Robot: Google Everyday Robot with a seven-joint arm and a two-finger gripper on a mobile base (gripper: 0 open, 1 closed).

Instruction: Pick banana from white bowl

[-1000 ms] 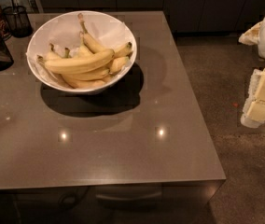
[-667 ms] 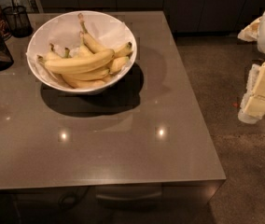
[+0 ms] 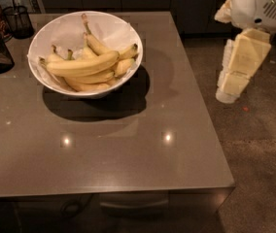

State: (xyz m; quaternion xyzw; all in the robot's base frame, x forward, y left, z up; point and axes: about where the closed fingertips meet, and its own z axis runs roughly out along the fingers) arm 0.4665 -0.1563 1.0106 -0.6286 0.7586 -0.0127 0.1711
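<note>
The banana [image 3: 82, 65] I want is the long, fat one. It lies on top of the pile, going from left to right across the middle of the white bowl [image 3: 65, 30]. It is pale yellow and bends a little. Its left end sits near the bowl's left wall. Shorter bananas lie under it and behind it, and some stems poke up.

The white bowl stands on the desk [image 3: 128, 154], toward the back left. It throws a dark shadow on the desk in front of it and to its right. A dark wire cup [image 3: 17, 19] stands at the back left corner, apart from the bowl.

My gripper [image 3: 230, 86] is far off to the right. It hangs past the desk's right edge, over the floor [image 3: 264, 169], and points down. It is well apart from the bowl and touches nothing. It is wide open.
</note>
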